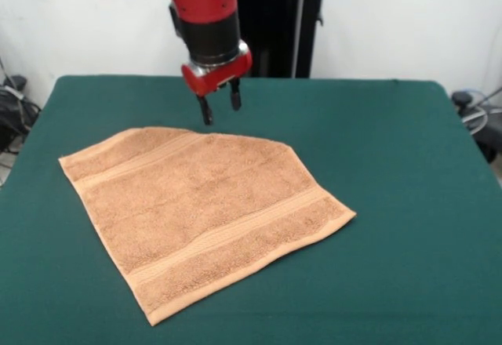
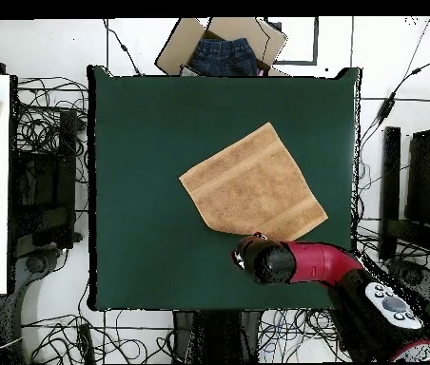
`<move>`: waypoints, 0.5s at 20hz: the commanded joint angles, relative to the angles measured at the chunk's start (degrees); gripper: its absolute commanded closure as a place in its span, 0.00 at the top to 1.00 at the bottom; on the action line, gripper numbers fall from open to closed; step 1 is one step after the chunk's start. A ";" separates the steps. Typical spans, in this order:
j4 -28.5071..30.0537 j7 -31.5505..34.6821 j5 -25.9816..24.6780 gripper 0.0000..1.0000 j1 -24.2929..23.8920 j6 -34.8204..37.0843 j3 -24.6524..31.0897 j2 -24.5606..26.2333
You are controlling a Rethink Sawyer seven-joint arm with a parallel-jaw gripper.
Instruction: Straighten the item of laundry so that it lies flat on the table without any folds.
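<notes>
Pincer (image 1: 219, 107) fully open, empty, hovering above towel (image 1: 204, 204) far edge. Soft limp terry, light; the far corner looks tucked under, so pinch there, drag outward across counter (image 1: 408, 204).

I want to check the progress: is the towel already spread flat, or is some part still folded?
Almost flat. The towel lies spread on the table, but its far corner near the gripper looks cut off, probably folded under.

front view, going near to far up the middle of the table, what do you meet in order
Bare green table at the near edge → the towel, lying spread with its far right corner looking cut off → the gripper, fingers apart, hanging just past the towel's far edge → bare table again up to the far edge.
</notes>
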 commanded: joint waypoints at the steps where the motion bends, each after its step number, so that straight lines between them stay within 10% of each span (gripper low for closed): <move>1: 2.43 4.69 2.99 1.00 -1.34 5.87 1.75 -4.18; 10: 0.00 5.47 0.88 1.00 -1.35 2.17 1.15 0.14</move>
